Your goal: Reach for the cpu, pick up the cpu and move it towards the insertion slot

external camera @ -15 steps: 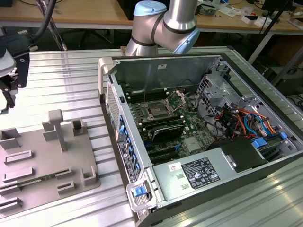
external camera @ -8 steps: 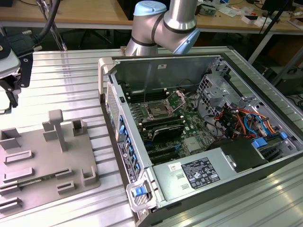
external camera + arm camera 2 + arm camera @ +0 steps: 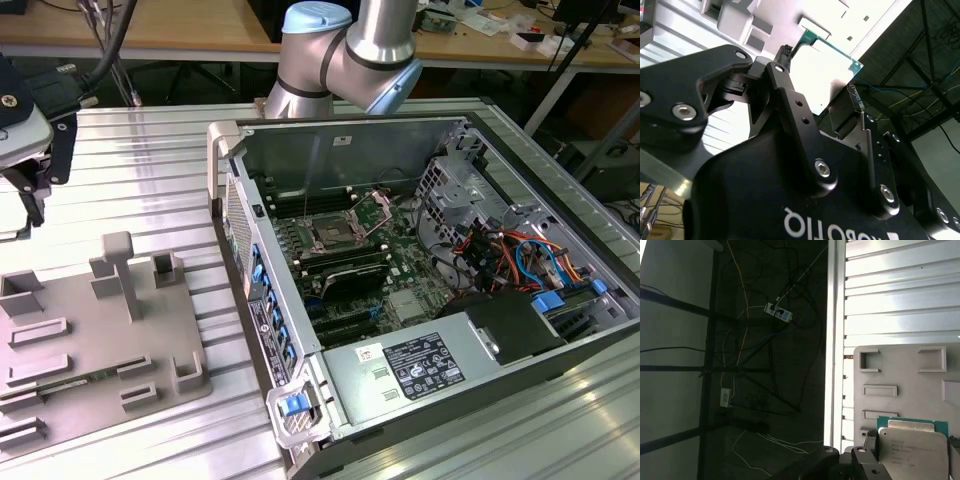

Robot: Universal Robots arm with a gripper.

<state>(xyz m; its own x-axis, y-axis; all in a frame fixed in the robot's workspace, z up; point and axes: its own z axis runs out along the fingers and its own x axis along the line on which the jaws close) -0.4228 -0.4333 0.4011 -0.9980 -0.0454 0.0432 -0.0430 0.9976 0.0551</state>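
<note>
fingers [image 3: 785, 52] of the gripper [image 3: 819, 77] press on two edges of the cpu [image 3: 826, 67], so the jaws are clenched on it. the cpu is a flat silver square with a thin green rim, and in both wrist views it is held up in the air with the grey holder tray [image 3: 900, 375] behind it. in the exterior view the gripper [image 3: 30, 150] hangs at the exterior view's far left, above the ribbed metal table [image 3: 150, 160]. the insertion slot [image 3: 335, 235] sits well apart from it, to the exterior view's right, deep inside the open computer case [image 3: 340, 150]. a wide bare strip of table lies between them, and then the case's tall left wall [image 3: 245, 250] rises. the case is open on top. a thin wire lever [image 3: 383, 205] sticks up just beside the slot, and long black memory slots [image 3: 345, 268] lie on its near side.
</note>
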